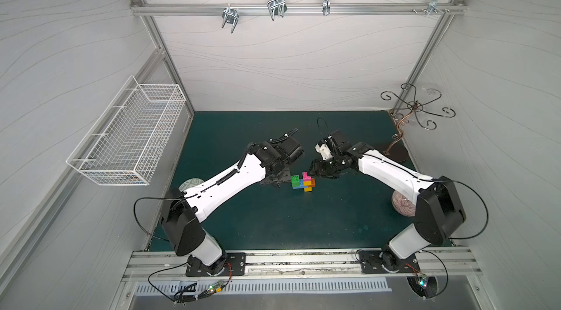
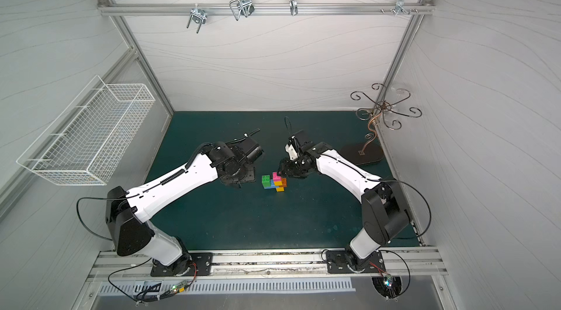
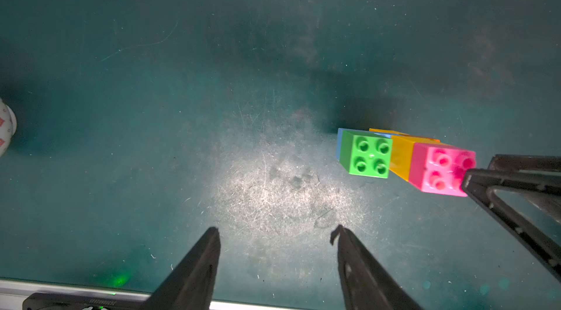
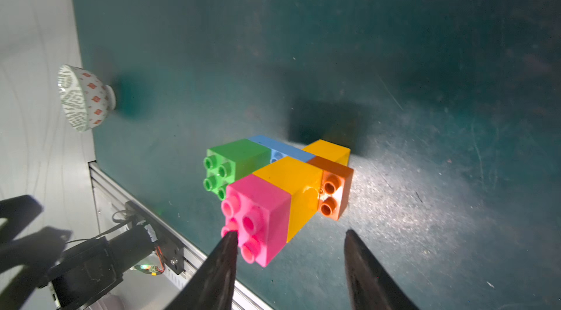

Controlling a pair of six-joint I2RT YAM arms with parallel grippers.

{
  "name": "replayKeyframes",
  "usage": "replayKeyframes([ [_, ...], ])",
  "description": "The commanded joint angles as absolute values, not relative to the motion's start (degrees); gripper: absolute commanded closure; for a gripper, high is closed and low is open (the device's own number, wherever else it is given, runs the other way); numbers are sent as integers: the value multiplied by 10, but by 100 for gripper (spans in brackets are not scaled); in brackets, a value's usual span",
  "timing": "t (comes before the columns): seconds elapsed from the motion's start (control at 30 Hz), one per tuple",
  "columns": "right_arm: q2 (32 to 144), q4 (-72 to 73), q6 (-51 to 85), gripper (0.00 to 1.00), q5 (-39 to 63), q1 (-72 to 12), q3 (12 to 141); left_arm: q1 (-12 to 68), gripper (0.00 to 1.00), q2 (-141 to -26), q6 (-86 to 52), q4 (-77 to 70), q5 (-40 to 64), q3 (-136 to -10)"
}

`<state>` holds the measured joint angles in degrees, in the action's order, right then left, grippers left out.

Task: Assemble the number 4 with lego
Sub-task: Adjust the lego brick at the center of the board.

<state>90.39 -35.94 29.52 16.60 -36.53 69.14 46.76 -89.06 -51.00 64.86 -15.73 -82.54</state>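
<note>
The number 4 (image 1: 303,182) stands upright on the green mat (image 1: 273,220), midway between the two arms, and it looks all but finished. The green brick (image 3: 365,153), blue bar (image 4: 279,147), orange brick (image 4: 334,193) and yellow brick (image 4: 291,184) are joined, with the pink brick (image 4: 258,217) capping the column. The left gripper (image 3: 276,229) hangs just beside the green end with its fingers spread over bare mat, gripping nothing. The right gripper (image 4: 288,232) sits at the pink end with fingers parted too: one tip looks to rest against the pink studs, the other stands clear, so nothing is pinched. I'd judge this the last step. What's left is for the right arm to back away cleanly without dragging the pink brick. The second yellow brick is mostly hidden behind the orange one, and I can't tell whether every seam is pressed home — nor, in the top views, whether that fingertip truly touches.
</note>
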Motion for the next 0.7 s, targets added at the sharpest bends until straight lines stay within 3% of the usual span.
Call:
replayKeyframes([
  [0.0, 895, -348, 289, 43, 175, -371, 714, 465, 36, -872, -512, 647, -177, -825],
  [0.23, 876, -342, 214, 38, 188, -369, 721, 459, 36, -849, -509, 639, -176, -803],
  [0.4, 865, -354, 71, 26, 216, -369, 719, 441, 33, -804, -485, 594, -156, -740],
  [0.57, 865, -323, -6, 14, 223, -378, 689, 404, 27, -733, -464, 526, -119, -642],
  [0.67, 874, -303, -60, 13, 210, -391, 671, 376, 22, -692, -453, 489, -95, -584],
])
